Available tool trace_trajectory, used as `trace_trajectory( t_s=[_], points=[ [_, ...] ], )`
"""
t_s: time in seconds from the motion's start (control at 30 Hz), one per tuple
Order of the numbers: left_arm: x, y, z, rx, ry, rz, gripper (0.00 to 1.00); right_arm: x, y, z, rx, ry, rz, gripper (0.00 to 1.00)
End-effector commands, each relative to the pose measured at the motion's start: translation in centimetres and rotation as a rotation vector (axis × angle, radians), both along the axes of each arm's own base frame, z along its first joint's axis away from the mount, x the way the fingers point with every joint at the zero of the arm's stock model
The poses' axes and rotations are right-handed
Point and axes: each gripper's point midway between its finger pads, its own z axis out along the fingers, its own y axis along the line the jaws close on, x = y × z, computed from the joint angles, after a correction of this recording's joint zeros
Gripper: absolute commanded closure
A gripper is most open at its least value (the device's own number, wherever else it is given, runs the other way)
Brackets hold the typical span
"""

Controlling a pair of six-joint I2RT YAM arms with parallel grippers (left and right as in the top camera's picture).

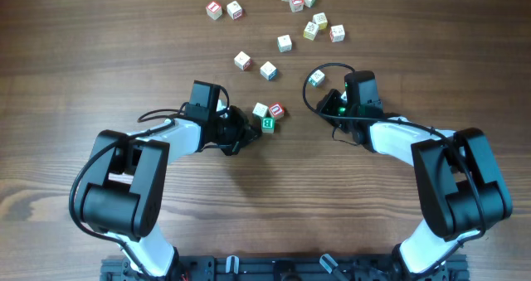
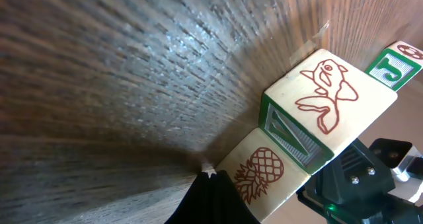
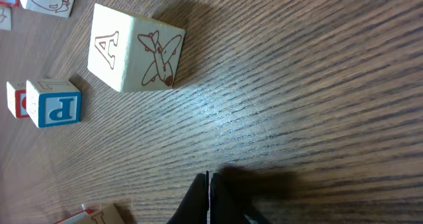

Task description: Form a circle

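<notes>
Pale wooden alphabet cubes [image 1: 284,42] lie scattered; ring unstarted. My left tool [image 1: 251,131] and right tool [image 1: 328,97] are clenched, empty. Next, probably: draw the left tool back from the three-cube cluster [image 1: 267,113], then open it.

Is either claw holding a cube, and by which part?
Nothing is held. The left claw is shut and empty, its tip beside the pineapple cube; the right claw is shut and empty too.

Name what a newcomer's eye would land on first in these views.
Three alphabet cubes huddle in the middle of the overhead view, just beside the tip of the shut left end effector. In the left wrist view, a fish cube looms large. More loose cubes lie scattered toward the far side.
</notes>
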Motion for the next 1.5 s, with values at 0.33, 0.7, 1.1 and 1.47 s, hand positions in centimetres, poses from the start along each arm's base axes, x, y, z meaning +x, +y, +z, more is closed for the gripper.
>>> trace_trajectory(
  t_s=[0.33,0.7,1.1,1.47],
  points=[
    [-1.9,6.3,-7.0,0.368,0.101,0.185,0.96,-0.8,-0.2,-1.8,-0.016,0.043,-0.001,0.95],
    [-3.0,8.6,-5.1,0.543,0.116,0.273,0.96,-0.7,-0.2,-1.7,-0.017,0.037,-0.004,0.95],
    [-0.6,6.6,-4.9,0.498,-0.011,0.252,0.96,-0.7,-0.2,-1.7,-0.016,0.037,-0.004,0.95],
    [-1.1,5.6,-4.9,0.492,-0.026,0.177,0.96,0.1,0.3,-0.9,-0.011,-0.02,0.028,0.95]
  ],
)
